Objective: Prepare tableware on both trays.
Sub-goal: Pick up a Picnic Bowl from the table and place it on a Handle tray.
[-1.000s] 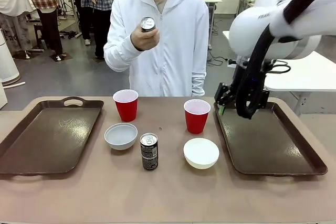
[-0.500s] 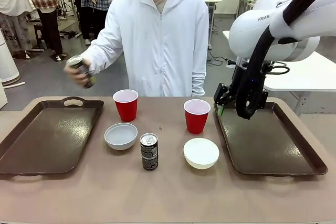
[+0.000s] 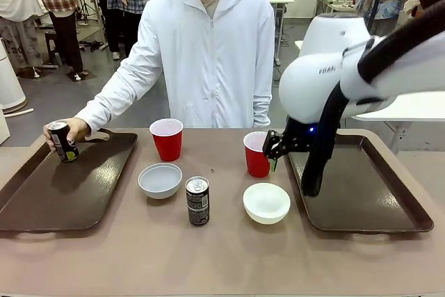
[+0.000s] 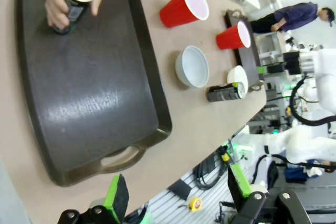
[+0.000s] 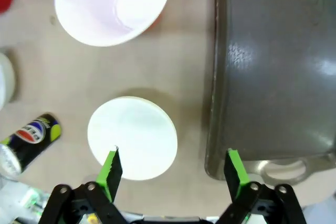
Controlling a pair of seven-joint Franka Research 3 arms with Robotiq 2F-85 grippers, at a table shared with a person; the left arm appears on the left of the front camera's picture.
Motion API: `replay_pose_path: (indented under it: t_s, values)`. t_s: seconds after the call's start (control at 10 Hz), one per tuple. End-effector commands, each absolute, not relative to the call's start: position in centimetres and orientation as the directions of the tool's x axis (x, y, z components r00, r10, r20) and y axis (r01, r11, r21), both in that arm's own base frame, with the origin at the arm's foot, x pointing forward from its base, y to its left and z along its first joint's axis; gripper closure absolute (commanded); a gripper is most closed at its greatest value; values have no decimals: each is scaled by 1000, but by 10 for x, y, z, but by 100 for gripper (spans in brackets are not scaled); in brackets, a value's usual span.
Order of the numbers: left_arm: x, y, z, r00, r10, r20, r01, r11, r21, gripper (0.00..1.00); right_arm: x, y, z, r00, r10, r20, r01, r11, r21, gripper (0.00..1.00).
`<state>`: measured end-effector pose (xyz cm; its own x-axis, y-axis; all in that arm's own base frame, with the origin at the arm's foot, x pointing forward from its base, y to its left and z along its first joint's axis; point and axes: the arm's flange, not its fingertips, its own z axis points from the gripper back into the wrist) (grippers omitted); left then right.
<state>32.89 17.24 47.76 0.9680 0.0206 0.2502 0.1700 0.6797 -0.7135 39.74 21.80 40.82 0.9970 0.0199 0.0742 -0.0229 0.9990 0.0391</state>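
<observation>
While a person's hand (image 3: pixel 76 129) grips the held can (image 3: pixel 62 144) at the far left corner of the left tray (image 3: pixel 83 193), that can stands close to upright, its long axis near vertical and its silver top facing up. I cannot tell whether its base rests on the tray. The standing can (image 3: pixel 197 203) is upright too, on the bare worktop (image 3: pixel 208 255) between the two bowls. It is slim and black, with a silver top and print on its side. That makes two cans.

There are two red cups, white inside, mouths up. The left cup (image 3: pixel 167 140) stands beyond the left bowl (image 3: pixel 160 180), and the right cup (image 3: pixel 254 158) beyond the right bowl (image 3: pixel 266 203). Both bowls are small, round and white, sitting open side up on the worktop.

Two dark brown trays with raised rims and cut-out handles lie at either end of the worktop, their long axes running from the robot's side toward the person. The right tray (image 3: pixel 361 193) is the second.

The right end effector (image 5: pixel 172 167) hangs with its green-padded fingers spread and nothing between them. It is over the strip of worktop between the right bowl and the right tray, and just beside the right cup in the front view. The left end effector (image 4: pixel 177 190) is likewise spread and empty, high up and short of the near end of the left tray.
</observation>
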Motion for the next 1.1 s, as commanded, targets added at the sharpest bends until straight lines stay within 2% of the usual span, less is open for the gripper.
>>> replay_pose_path:
  t_s: [0.0,0.3,0.5,0.6,0.7,0.8,0.9,1.0]
  values:
    - [328,174,478,967,21,254,174,675,-717,0,409,223,382,995,-31,91,33,999,-25,0]
    - [328,174,478,967,21,254,174,675,-717,0,413,237,350,1000,12,12,-11,1000,-29,0]
    - [328,174,478,967,21,254,174,675,-717,0,410,247,339,999,52,11,-51,998,-38,0]
    - [328,174,478,967,21,254,174,675,-717,0,412,249,335,998,57,0,-57,998,-35,13]
    - [328,174,478,967,21,254,174,675,-717,0,414,248,335,999,49,-5,-49,998,-36,19]
    - [328,174,478,967,21,254,174,675,-717,0,411,250,336,999,49,-3,-49,998,-36,19]
    - [328,174,478,967,21,254,174,675,-717,0,410,250,337,998,55,-8,-55,998,-39,39]
    - [328,174,478,967,21,254,174,675,-717,0,409,250,339,998,56,-4,-56,998,-41,36]
